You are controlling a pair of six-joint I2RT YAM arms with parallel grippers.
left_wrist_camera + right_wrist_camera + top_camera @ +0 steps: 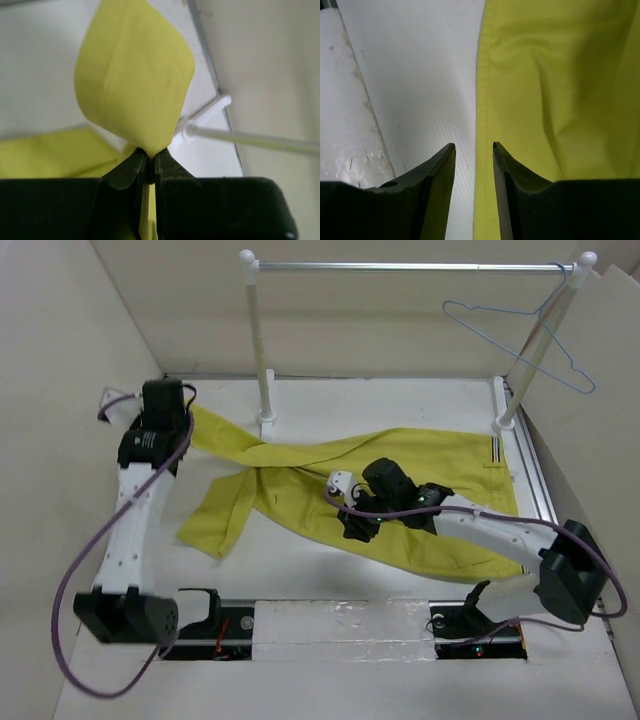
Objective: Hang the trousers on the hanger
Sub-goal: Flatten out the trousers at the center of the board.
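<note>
The mustard-yellow trousers [420, 465] lie spread across the white table, with the striped waistband [497, 450] at the right and the legs reaching left. My left gripper [190, 412] is at the far left and is shut on the end of one leg; in the left wrist view [150, 154] the fabric [135, 75] bulges out above the closed jaws. My right gripper [357, 525] is low over the trousers' near edge. In the right wrist view [473, 145] it is open, and the hemmed edge of the trousers [560, 75] runs between its fingers. The pale blue hanger [520, 340] hangs on the rail's right end.
A rail with two white posts [262, 350] and a metal bar [410, 267] stands at the back of the table; its left post base [220, 102] is close to my left gripper. Beige walls enclose the table. A metal strip [535, 470] runs along the right edge.
</note>
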